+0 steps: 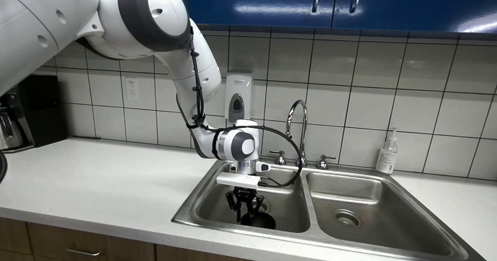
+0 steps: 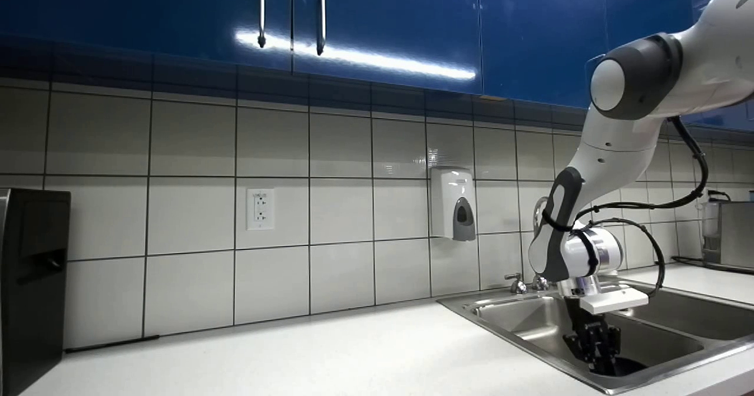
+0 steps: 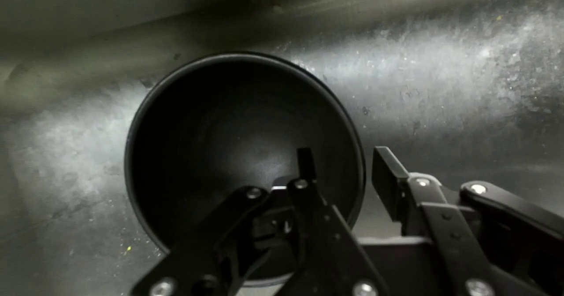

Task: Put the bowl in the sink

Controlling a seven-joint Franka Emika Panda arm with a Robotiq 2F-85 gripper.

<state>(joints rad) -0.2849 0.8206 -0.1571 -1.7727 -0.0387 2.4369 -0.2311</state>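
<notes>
The small round black bowl sits in the sink's basin nearer the coffee maker, by the front wall. In the wrist view the bowl looks upright on the steel floor. My gripper is open. One finger is over the bowl's inside and the other is outside its rim, with the rim between them and gaps on both sides. In both exterior views my gripper reaches down into the basin. The bowl is partly hidden behind the gripper there.
The chrome tap stands behind the basins. A second basin lies beside, with its drain showing. A soap dispenser hangs on the tiles. A pump bottle and a coffee maker stand on the counter.
</notes>
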